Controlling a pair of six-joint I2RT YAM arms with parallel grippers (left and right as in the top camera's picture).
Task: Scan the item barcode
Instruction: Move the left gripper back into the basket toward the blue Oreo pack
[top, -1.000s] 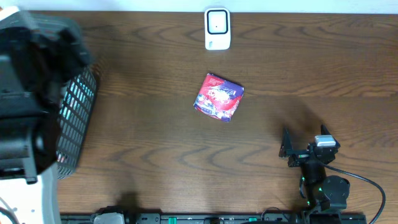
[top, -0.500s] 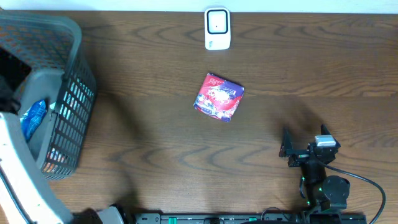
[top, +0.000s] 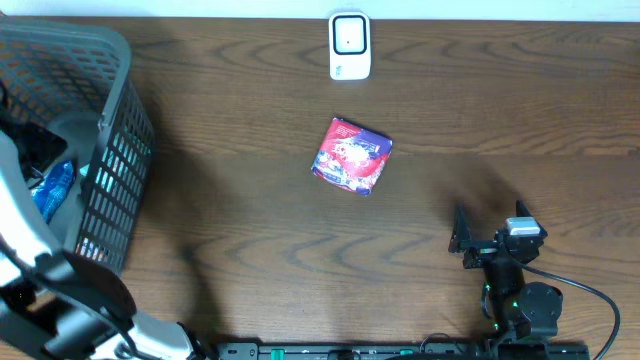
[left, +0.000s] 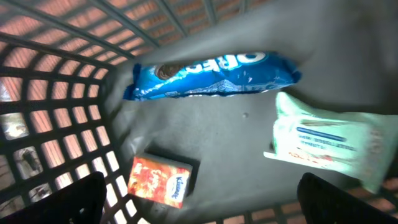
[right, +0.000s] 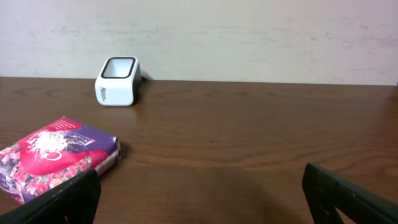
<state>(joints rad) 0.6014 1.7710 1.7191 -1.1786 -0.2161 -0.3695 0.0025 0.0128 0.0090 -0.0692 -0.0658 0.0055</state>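
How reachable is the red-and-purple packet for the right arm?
Probably yes: only bare wooden table lies between the right arm and the red-and-purple packet; its jaws stand open.

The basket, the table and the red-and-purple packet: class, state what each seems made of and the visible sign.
The basket: probably moulded plastic, matt grey, from its thin lattice walls. The table: wood or wood-look laminate, dark brown with grain lines. The packet: brightly printed film or card, unclear which.
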